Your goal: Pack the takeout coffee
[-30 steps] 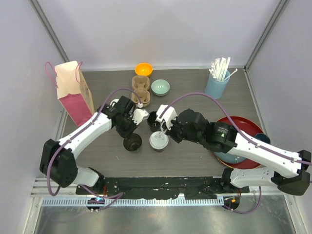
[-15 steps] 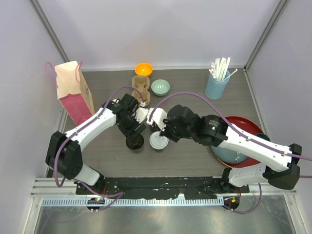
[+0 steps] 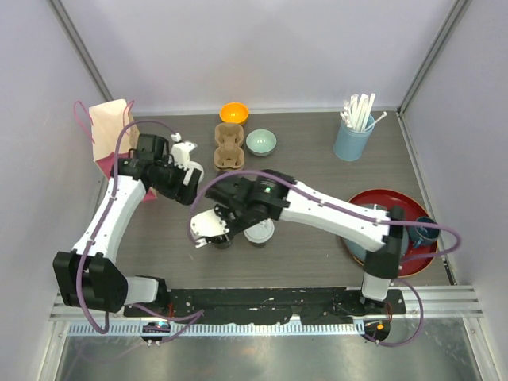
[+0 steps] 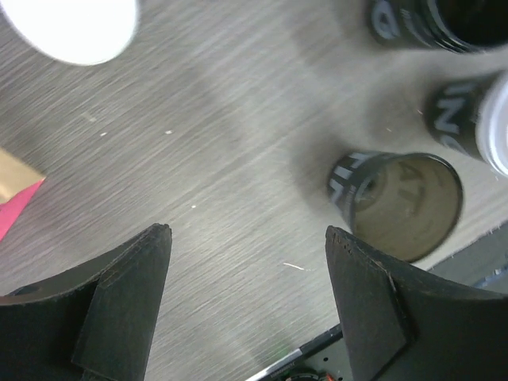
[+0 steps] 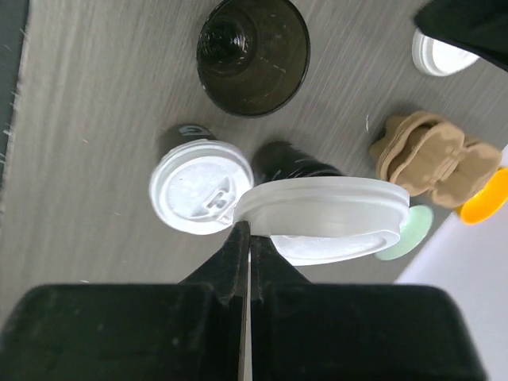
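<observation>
Right wrist view is showing my right claw (image 5: 244,232) pinching shut on the rim of a white lid (image 5: 325,214), held steeply tilted. An unlidded black cup (image 5: 252,55), looking empty, is standing just ahead of those fingertips, with a lidded cup (image 5: 201,197) sitting beside them. Farther off, my left claw (image 4: 246,238) is gaping wide, holding nothing.

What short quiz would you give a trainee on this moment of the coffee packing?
1. True or false: the right gripper is shut on a white lid.
2. How many of the three black cups already wear a lid? A none, B one, C all three.
3. Fill in: the left gripper hangs over bare table with its jaws ___.

Key: 1 true. 2 B, only the lidded cup. 3 open.
</observation>
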Controlling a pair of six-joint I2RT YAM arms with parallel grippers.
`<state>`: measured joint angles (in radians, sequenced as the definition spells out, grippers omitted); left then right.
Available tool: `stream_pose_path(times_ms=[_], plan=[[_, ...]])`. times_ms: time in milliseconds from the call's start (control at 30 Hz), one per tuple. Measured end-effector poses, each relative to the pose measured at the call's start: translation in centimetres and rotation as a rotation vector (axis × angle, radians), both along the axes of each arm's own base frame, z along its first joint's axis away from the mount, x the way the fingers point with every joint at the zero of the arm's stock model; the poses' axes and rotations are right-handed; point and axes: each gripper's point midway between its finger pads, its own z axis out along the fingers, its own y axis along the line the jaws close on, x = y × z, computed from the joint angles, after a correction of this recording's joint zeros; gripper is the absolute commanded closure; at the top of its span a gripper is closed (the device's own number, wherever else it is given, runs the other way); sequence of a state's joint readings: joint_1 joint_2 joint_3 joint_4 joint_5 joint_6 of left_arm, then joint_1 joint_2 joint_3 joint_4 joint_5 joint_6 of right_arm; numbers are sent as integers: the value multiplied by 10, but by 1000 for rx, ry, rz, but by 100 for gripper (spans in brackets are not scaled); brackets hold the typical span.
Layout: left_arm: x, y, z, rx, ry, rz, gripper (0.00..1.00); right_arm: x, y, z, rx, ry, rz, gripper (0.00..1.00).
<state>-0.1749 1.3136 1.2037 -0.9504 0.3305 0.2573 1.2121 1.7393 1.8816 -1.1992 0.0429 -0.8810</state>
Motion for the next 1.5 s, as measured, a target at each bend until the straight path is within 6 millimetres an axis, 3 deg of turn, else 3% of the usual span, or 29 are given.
stream_pose_path(times_ms=[100, 300, 567, 767, 900, 1133, 1267, 1433, 1500], plan=[[11, 17, -2, -2, -15, 88, 17, 6, 17, -16, -105, -42, 106, 99], [18, 21, -10, -32, -29, 142, 13, 10, 55, -28, -207, -162, 250, 99], [17, 28, -17, -85, -12, 172, 13, -3, 65, -52, -329, -232, 322, 99], [16, 20, -14, -132, -8, 142, 31, -3, 57, -72, -410, -239, 330, 99], [6, 9, -6, -191, 15, 109, 29, 2, 49, -78, -459, -266, 319, 99], [-10, -25, 57, -417, 8, 30, 18, 3, 6, -93, -608, -307, 326, 99], [-24, -37, 66, -498, 64, 23, 14, -3, -6, -83, -627, -335, 355, 99], [-41, -49, 60, -547, 147, -2, 15, -4, 3, -65, -598, -392, 376, 99], [-47, -55, 57, -555, 176, -14, 20, -4, 9, -57, -579, -409, 380, 99]])
